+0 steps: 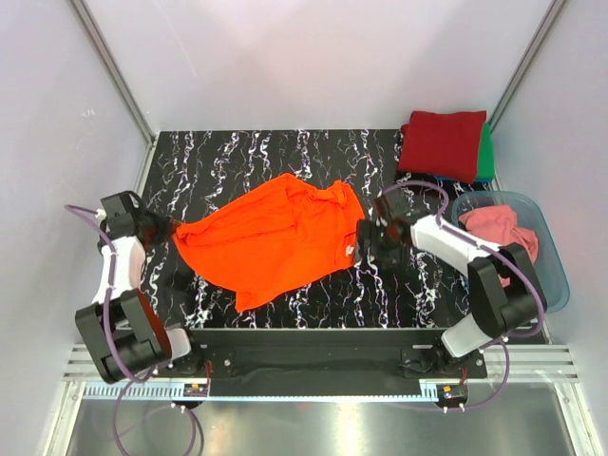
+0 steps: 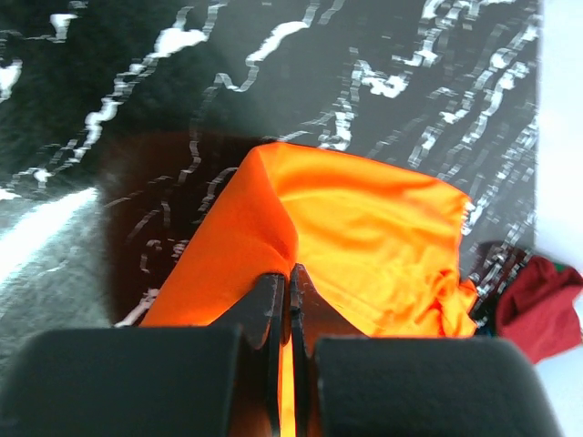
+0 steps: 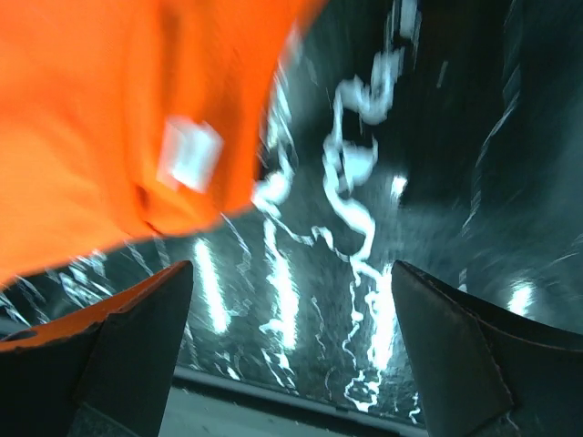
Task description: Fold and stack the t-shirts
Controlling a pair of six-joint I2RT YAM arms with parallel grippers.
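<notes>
A bright orange t-shirt (image 1: 275, 237) lies spread and rumpled on the black marbled table (image 1: 285, 152). My left gripper (image 1: 169, 228) is shut on its left edge; the left wrist view shows the orange cloth (image 2: 364, 237) pinched between the closed fingers (image 2: 264, 305). My right gripper (image 1: 366, 245) is open and empty just off the shirt's right edge, where a white label (image 3: 189, 155) shows on the orange cloth (image 3: 91, 118). A dark red folded shirt (image 1: 442, 142) lies on a green one (image 1: 487, 157) at the back right. A salmon-pink shirt (image 1: 499, 228) sits in the tub.
A translucent blue-grey tub (image 1: 556, 275) stands at the right edge of the table. White walls close the back and sides. The table's front edge (image 3: 273, 387) shows low in the right wrist view.
</notes>
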